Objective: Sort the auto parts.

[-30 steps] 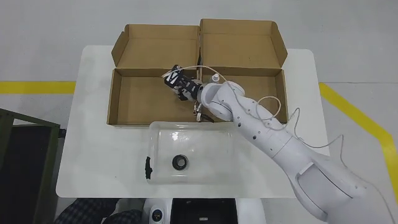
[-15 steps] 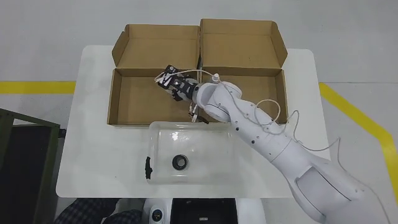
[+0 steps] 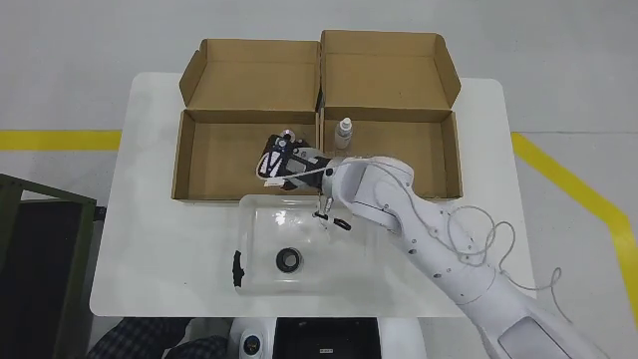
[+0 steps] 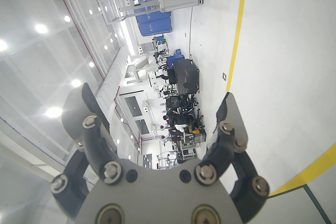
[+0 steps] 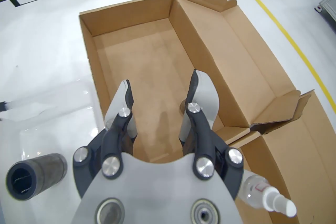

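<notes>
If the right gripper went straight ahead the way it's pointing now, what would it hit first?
Most likely the bare floor of the open cardboard box: the right gripper, jaws open, points down into it with nothing in between, though depth is unclear.

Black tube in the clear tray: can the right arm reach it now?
Probably yes: the right gripper hangs open and empty over the adjacent cardboard box, and nothing covers the black tube.

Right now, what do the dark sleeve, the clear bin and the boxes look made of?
Dark sleeve: matte, rough grey-black, thick-walled; rubber or dull metal, unclear. Clear bin: glossy, see-through plastic with bright glints. Boxes: plain brown cardboard, creased folded flaps.
</notes>
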Controlling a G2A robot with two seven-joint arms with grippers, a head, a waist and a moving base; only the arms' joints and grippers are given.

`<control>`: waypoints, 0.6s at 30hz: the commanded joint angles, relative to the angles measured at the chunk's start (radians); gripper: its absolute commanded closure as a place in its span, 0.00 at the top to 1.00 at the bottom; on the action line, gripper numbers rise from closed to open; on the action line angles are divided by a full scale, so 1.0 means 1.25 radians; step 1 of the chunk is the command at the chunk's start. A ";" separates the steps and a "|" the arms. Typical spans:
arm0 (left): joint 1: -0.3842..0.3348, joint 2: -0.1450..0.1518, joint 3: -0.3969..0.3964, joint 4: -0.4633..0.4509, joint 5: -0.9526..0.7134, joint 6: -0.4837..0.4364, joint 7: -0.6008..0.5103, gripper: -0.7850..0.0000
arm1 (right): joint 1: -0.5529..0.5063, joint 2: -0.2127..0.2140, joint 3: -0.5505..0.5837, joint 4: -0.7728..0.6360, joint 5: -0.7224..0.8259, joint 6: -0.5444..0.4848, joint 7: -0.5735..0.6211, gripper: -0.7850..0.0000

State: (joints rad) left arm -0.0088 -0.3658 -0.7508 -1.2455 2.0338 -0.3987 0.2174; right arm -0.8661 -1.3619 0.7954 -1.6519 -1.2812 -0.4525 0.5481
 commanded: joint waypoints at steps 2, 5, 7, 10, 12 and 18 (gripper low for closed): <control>0.000 0.000 0.000 0.000 0.000 0.000 0.000 1.00 | -0.046 0.014 0.030 -0.054 -0.016 -0.033 0.008 0.50; 0.000 0.000 0.000 0.000 0.000 0.000 0.000 1.00 | -0.089 0.027 0.054 -0.102 -0.030 -0.070 0.010 0.52; 0.000 0.000 0.000 0.000 0.000 0.000 0.000 1.00 | -0.115 0.036 0.070 -0.132 -0.049 -0.094 0.013 0.53; 0.000 0.000 0.000 0.000 0.000 0.000 0.000 1.00 | -0.156 0.048 0.090 -0.174 -0.082 -0.128 0.012 0.54; 0.000 0.000 0.000 0.000 0.000 0.000 0.000 1.00 | -0.182 0.056 0.104 -0.198 -0.096 -0.151 0.005 0.55; 0.000 0.000 0.000 0.000 0.000 0.000 0.000 1.00 | -0.247 0.076 0.143 -0.243 -0.100 -0.235 -0.021 0.58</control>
State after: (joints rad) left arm -0.0088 -0.3658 -0.7508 -1.2455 2.0338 -0.3987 0.2174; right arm -1.1632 -1.2711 0.9662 -1.9485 -1.4065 -0.7275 0.5251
